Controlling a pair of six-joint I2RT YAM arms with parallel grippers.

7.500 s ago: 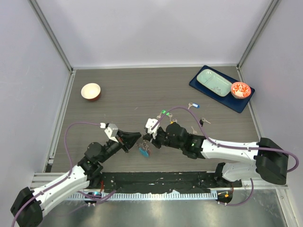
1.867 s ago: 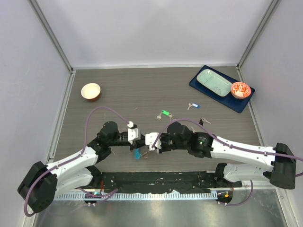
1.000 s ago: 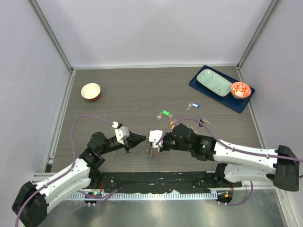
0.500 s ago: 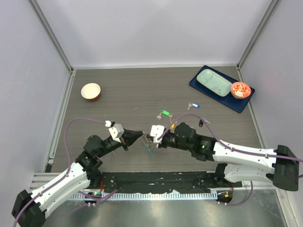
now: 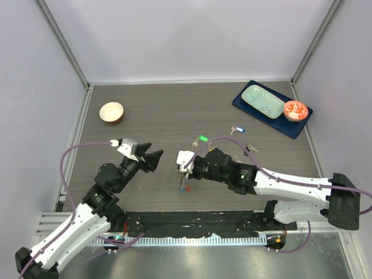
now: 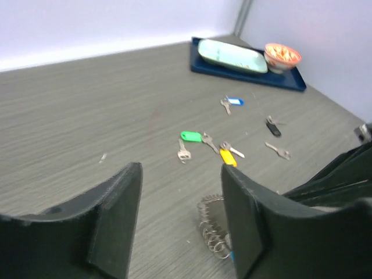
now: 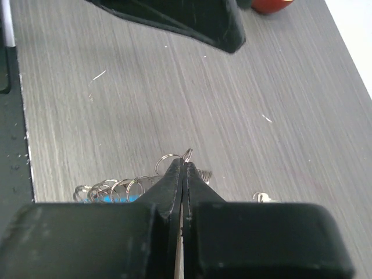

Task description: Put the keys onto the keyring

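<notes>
- Since half a second ago, the left gripper (image 5: 152, 158) has backed off leftward from the keyring (image 5: 182, 185) and its jaws have spread. It holds nothing now and sits well apart from the chain.
- Likely reason: it is leaving the chain to the right arm and freeing itself to fetch a key.
- The left wrist view shows the gap between its fingers (image 6: 119, 212) facing the loose keys, so it is probably lining up a pick.
- The right gripper (image 7: 183, 170) is pinched tight on one ring of the keyring. The chain hangs slack below it, low over the table, and is presented toward the left arm.
- The loose keys (image 6: 204, 143) lie scattered on the table beyond the chain: green tag (image 5: 202, 139), blue tag (image 5: 238, 129), black (image 5: 251, 149). A red-tagged key already hangs on the keyring.
</notes>
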